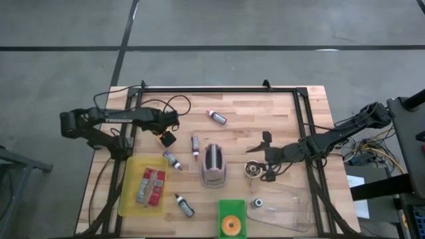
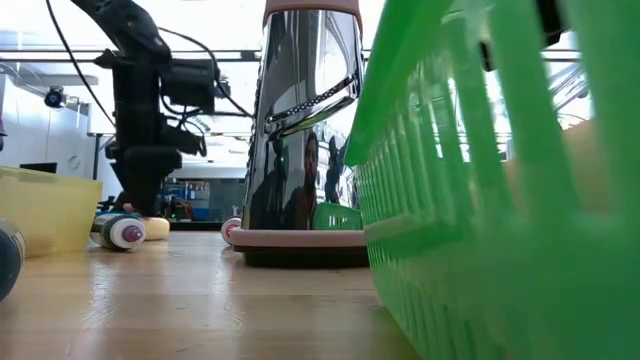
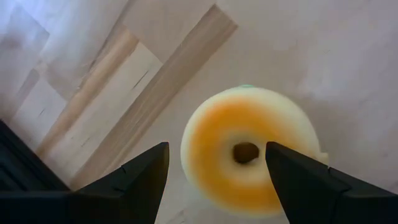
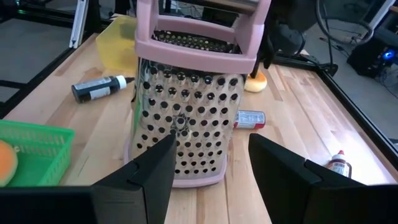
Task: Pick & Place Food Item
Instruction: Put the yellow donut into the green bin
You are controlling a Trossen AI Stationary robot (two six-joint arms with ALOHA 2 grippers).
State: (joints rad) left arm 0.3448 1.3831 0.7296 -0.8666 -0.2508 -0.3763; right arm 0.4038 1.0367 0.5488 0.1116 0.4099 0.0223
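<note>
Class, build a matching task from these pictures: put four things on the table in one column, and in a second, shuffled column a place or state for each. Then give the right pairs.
Column one:
1. doughnut
2. grater
3. yellow tray
4. green basket

Column two:
A. stands upright in the middle of the table
B. holds red packets
C. lies on the wood under the open left gripper
D. holds an orange round item, at the table's near edge

Pairs: 1-C, 2-A, 3-B, 4-D
</note>
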